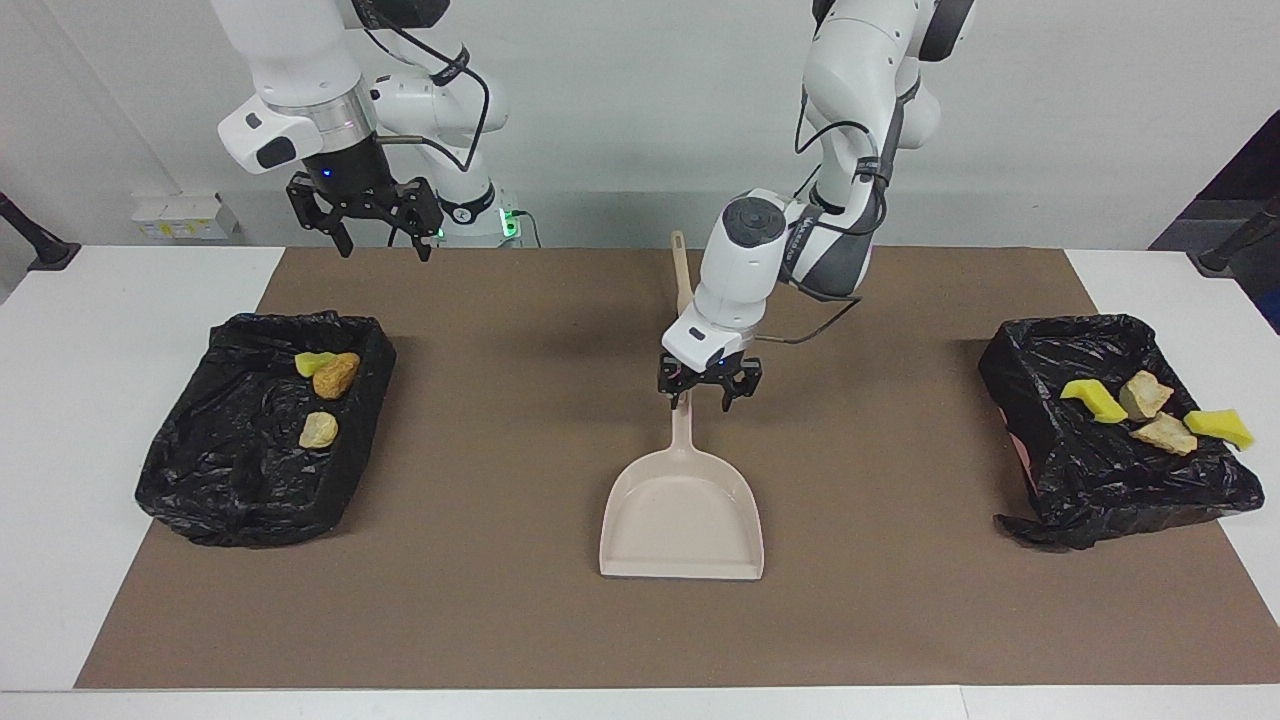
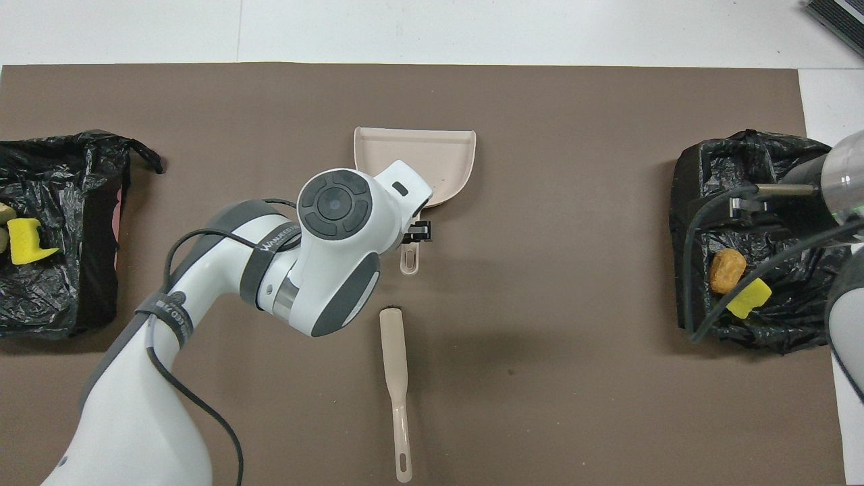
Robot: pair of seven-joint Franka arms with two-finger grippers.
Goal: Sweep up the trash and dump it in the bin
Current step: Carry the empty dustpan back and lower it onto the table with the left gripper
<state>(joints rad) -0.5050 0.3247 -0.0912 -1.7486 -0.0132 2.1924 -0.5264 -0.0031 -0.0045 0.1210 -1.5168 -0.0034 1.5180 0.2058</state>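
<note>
Fingers [image 1: 740, 385] spread; yellow, tan trash [image 1: 1160, 412] binned

The left arm [image 2: 202, 324] hangs over the dustpan [image 2: 432, 152] handle; the brush [image 2: 395, 364] (lying flat) sits nearer the robots.

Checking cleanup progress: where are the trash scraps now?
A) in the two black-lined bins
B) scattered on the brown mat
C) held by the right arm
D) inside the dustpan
A: the scraps lie in both black-lined bins; the dustpan and mat hold none.
</note>
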